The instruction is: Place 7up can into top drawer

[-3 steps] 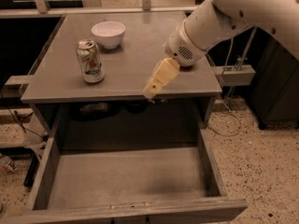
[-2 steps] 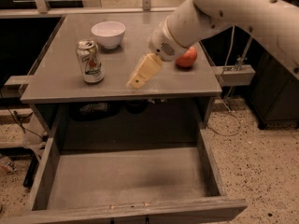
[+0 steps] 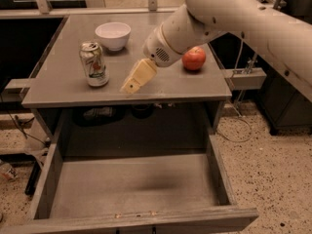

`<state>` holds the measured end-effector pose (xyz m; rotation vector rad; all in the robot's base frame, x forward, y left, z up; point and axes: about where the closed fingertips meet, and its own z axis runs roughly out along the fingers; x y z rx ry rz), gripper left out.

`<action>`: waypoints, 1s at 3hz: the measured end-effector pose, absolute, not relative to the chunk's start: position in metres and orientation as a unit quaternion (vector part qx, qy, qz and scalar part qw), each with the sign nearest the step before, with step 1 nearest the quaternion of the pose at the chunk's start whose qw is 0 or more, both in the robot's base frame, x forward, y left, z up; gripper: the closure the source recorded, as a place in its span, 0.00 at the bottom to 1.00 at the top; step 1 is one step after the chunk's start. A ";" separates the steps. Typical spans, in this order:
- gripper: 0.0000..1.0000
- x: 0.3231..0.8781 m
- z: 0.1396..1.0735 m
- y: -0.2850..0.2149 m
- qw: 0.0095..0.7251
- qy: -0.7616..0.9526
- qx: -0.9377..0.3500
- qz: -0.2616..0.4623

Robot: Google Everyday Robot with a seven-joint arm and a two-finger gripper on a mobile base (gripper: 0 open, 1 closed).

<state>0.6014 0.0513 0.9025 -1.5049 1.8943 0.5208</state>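
Gripper (image 3: 128, 87): held over the front of the table (image 3: 58, 89), angled down-left, near the can's right side and apart from it.
Gripper state: cannot be told.
Can (image 3: 94, 64): stood upright on the table's left half, just in front of the bowl (image 3: 113, 35).
Drawer (image 3: 131, 221): pulled open below the table, its grey bottom exposed.
Apple (image 3: 194, 58): set on the table's right, just beside the arm.
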 end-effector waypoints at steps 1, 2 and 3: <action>0.00 0.606 0.889 0.075 0.339 0.703 -0.583 0.228; 0.00 0.622 0.884 0.118 0.364 0.666 -0.594 0.269; 0.00 0.644 0.885 0.153 0.383 0.639 -0.596 0.299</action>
